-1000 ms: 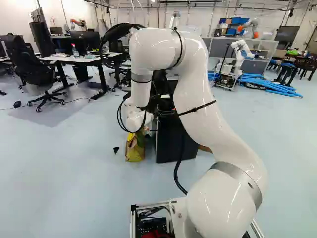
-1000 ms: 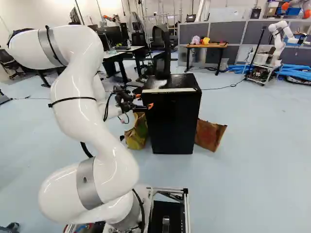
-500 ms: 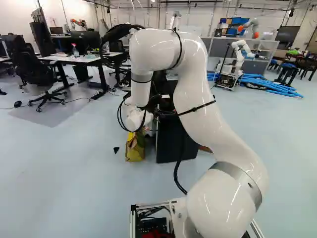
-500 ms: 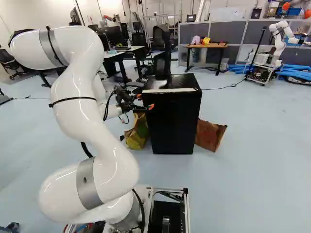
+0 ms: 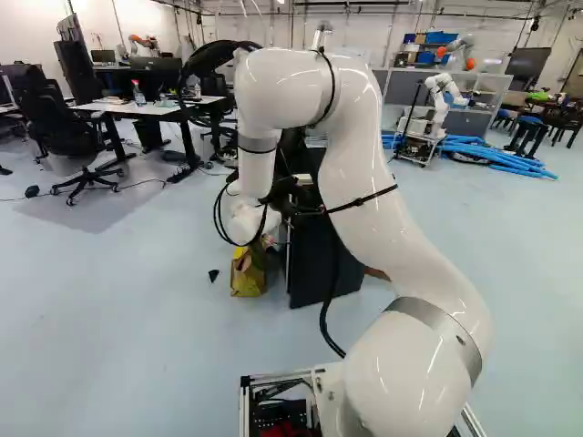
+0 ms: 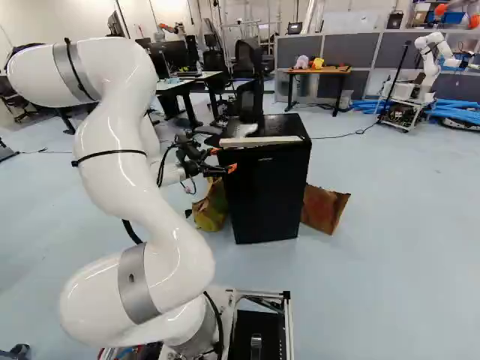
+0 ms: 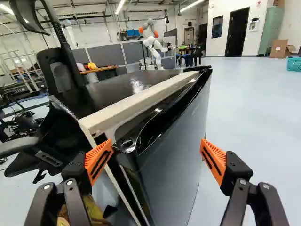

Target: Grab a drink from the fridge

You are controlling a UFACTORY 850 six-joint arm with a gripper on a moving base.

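The gripper (image 7: pixel 155 141) was open, with its two fingers well apart, and nothing was held between them. One orange pad (image 7: pixel 99 160) stood at the free edge of the fridge door (image 7: pixel 174 155), near its top corner, by the gap; whether it touched there, I could not tell. The other finger was out before the front face, apart from it. The arm (image 6: pixel 139 187) reached to this corner from the left side in the right base view.

The door was a little ajar: a narrow dark gap was seen between it and the pale strip (image 7: pixel 136 103) along the top front edge of the fridge (image 6: pixel 281 126). No drink was visible; it was presumably inside.

Beside the fridge, on the floor, there was a yellow bag (image 6: pixel 211 210) at the opening side, and a brown bag (image 6: pixel 324 209) at the other side.

In my judgement, the step in hand was the opening of the door. The next move called for pulling or pushing this edge outward, wide enough for reaching inside, without the finger slipping off.
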